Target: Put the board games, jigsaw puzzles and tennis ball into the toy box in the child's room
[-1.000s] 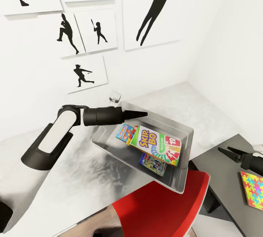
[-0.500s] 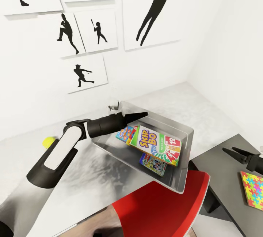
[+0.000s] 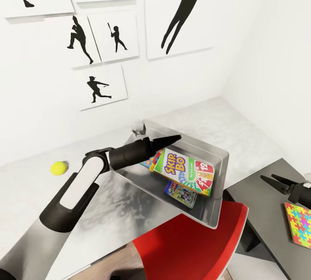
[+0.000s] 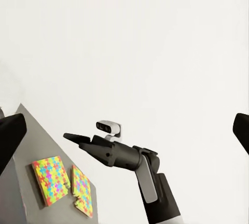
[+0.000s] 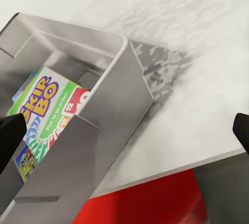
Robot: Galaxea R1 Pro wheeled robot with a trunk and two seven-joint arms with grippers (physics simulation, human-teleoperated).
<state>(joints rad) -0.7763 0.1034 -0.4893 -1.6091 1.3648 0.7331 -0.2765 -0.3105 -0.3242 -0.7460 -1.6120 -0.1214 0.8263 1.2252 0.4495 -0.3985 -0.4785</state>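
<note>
The light grey toy box (image 3: 217, 155) sits on the pale table (image 3: 108, 211) and holds all three board games: the Skip-Bo box (image 3: 183, 169) on top, a blue one (image 3: 146, 160) and a third (image 3: 180, 194) half under it. My left gripper (image 3: 171, 139) hovers over the box's far-left rim; its fingers (image 4: 10, 138) stand wide apart, open and empty. The tennis ball (image 3: 58, 167) lies on the table, left of my left arm. My right gripper (image 3: 267, 178) is open over the dark table section, near a jigsaw puzzle (image 3: 298, 222). The left wrist view has both puzzles (image 4: 51, 180) (image 4: 83, 191) side by side.
A red chair (image 3: 190, 245) stands pushed in at the table's front edge, just below the toy box. White walls with black baseball silhouettes (image 3: 97, 88) close the table's far side and right corner. The dark grey section (image 3: 259, 211) joins the pale top at right.
My left arm's elbow has dropped and swung right, uncovering the tennis ball; the gripper tip edged a little further over the toy box. The right gripper barely moved.
</note>
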